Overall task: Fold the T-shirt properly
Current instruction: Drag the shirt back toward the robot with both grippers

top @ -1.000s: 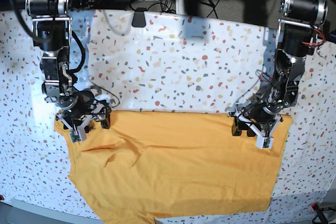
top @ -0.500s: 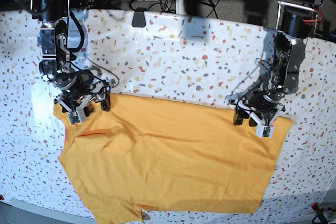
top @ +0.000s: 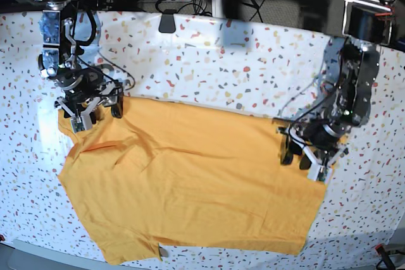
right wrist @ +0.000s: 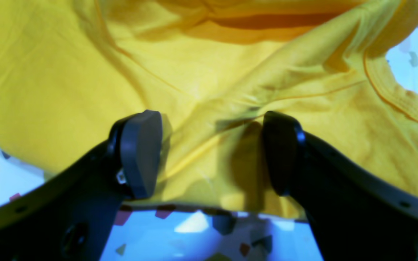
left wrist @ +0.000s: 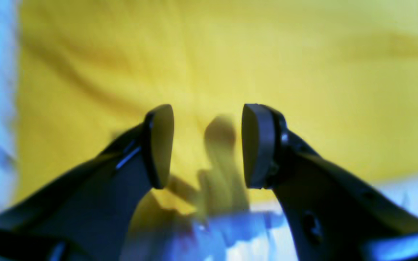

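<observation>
Two grippers sit at the far edge of the T-shirt [top: 190, 181], which lies spread on the speckled table [top: 209, 67]. The right gripper [top: 88, 113], at ten o'clock, has its jaws wide over a wrinkled corner; the left gripper [top: 304, 156], at three o'clock, is only part open, holding nothing.

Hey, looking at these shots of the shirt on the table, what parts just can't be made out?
- T-shirt: far edge under the right gripper and left gripper, base view; their bodies cover it.
- Left wrist view: motion-blurred, so fabric contact at the left gripper is unclear.
- Heart drawing: appears in no view.
- Table: front edge cut off by the base frame.
</observation>
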Robot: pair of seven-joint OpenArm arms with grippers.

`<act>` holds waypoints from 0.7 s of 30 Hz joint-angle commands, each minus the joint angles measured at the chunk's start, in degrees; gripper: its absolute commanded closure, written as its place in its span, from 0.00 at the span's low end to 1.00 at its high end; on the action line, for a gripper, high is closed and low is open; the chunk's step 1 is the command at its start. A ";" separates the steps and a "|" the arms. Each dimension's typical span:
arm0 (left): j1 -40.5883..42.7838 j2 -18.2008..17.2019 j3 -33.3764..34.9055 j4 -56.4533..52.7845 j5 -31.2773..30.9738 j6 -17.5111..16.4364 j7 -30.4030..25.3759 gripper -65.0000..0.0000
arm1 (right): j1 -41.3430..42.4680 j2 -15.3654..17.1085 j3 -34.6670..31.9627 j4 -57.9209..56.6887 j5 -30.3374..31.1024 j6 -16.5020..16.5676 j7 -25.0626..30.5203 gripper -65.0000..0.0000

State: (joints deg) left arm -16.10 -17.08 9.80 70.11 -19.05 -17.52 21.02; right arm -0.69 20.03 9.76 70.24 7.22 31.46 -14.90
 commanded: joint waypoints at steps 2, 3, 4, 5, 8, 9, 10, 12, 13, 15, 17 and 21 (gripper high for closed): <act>-3.04 -0.35 -0.22 1.11 2.29 1.31 -1.90 0.55 | -0.72 0.76 0.13 0.17 -2.01 0.00 -3.04 0.34; -3.61 -0.35 -0.22 1.07 3.65 2.32 -2.36 0.55 | -0.87 0.76 0.13 0.20 -1.79 0.00 -3.04 0.34; -4.00 -0.28 -0.22 0.90 4.61 3.13 -2.58 0.55 | -1.09 0.76 0.13 0.22 -1.11 0.02 -3.13 0.34; -4.13 -0.24 -0.22 0.57 5.22 3.63 -2.67 0.55 | -1.16 0.76 0.15 0.22 -0.35 0.00 -3.26 0.34; -3.89 0.24 -0.22 -2.27 5.55 3.61 -3.37 0.55 | -1.27 0.76 0.13 0.39 2.10 0.02 -4.02 0.34; -3.89 0.37 -0.22 -4.17 5.55 3.61 -3.91 0.55 | -1.29 0.76 0.13 0.55 2.38 0.04 -4.46 0.34; -3.91 0.55 -0.22 -6.29 5.55 3.61 -4.59 0.55 | -1.29 0.76 0.13 0.81 2.43 0.04 -5.14 0.34; -3.89 0.85 -0.22 -10.38 5.55 3.63 -5.64 0.55 | -1.40 0.76 0.13 1.79 2.43 0.04 -6.67 0.34; -3.89 0.94 -0.22 -12.09 5.55 3.61 -5.66 0.55 | -1.44 0.76 0.13 2.51 2.43 0.04 -7.52 0.34; -3.56 1.03 -0.22 -13.97 5.55 3.61 -5.40 0.55 | -1.97 0.76 0.15 4.02 2.47 0.04 -8.72 0.34; -2.73 1.03 -0.22 -13.81 5.55 3.61 -4.04 0.55 | -2.95 0.76 0.52 5.86 2.51 0.02 -9.22 0.34; -0.66 1.01 -0.22 -13.29 5.57 3.58 -2.03 0.55 | -6.19 0.76 3.58 9.73 5.25 0.04 -10.45 0.34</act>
State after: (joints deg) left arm -16.21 -15.46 9.80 56.45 -13.58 -14.13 16.69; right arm -6.96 19.92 13.08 79.57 12.73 31.51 -23.62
